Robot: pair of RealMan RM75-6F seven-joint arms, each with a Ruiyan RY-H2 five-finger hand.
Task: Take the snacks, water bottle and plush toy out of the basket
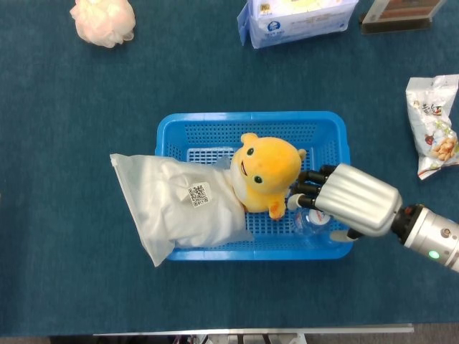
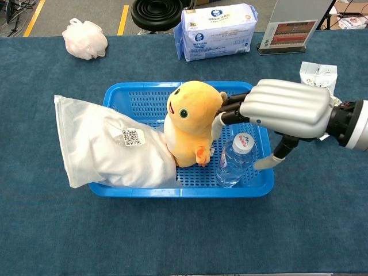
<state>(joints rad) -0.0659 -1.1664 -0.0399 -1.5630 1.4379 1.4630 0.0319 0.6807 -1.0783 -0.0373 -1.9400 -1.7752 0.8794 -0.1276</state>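
Note:
A blue basket (image 1: 215,125) (image 2: 132,95) sits mid-table. Inside it stands an orange plush toy (image 1: 264,172) (image 2: 190,121), with a clear water bottle (image 2: 234,160) (image 1: 313,221) upright at its right. A white plastic bag (image 1: 176,204) (image 2: 109,146) leans over the basket's left wall. My right hand (image 1: 351,199) (image 2: 284,108) hovers over the bottle, fingers apart on either side of its top, the fingers near the plush and the thumb low by the basket's right wall. It holds nothing. A snack packet (image 1: 435,125) (image 2: 317,73) lies on the table to the right. My left hand is out of sight.
A pink bath puff (image 1: 103,19) (image 2: 85,38) lies at the back left. A blue-and-white tissue pack (image 1: 297,19) (image 2: 215,31) and a sign stand (image 1: 398,14) (image 2: 290,31) stand at the back. Dark blue cloth covers the table.

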